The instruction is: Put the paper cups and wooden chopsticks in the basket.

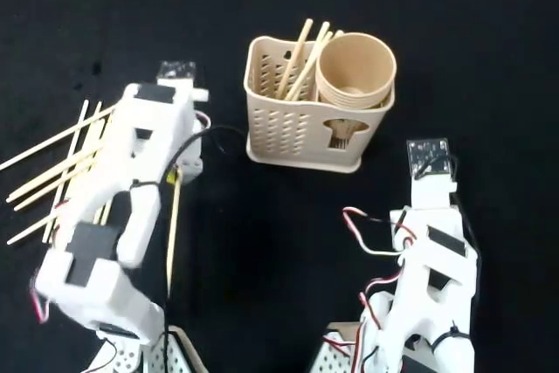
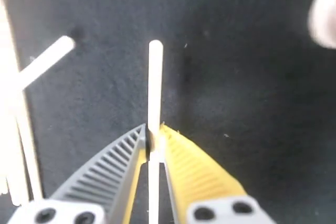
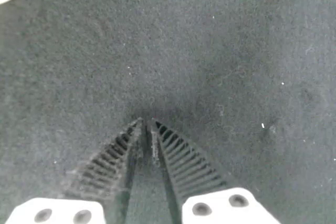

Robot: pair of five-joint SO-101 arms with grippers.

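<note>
Left of the basket [image 1: 301, 124] and nearer the arms' bases, we see one wooden chopstick [image 1: 171, 242] clamped between the grey and yellow fingers of the left claw [image 2: 153, 141]. Its long axis runs roughly front to back over the black counter [image 1: 262, 251], almost parallel to the basket's left wall. The far end is about level with the basket's near wall, and the other end points back toward the bases. We cannot tell whether the stick touches the counter. Farther left of the basket lie the loose chopsticks [image 1: 48, 176], a fan of several slanting up toward the basket's side, and the left arm [image 1: 131, 181] lies over the ends nearest the basket. A thin dark cable [image 1: 218, 133] curves between that arm and the basket. Inside the basket, a stack of paper cups [image 1: 356, 72] stands mouth up in the right part. Beside them a few chopsticks [image 1: 301, 54] lean in the left part, tilted toward the cups. Right of the basket, the right claw [image 3: 146, 129] hangs over bare counter, its fingers drawn together on nothing.
</note>
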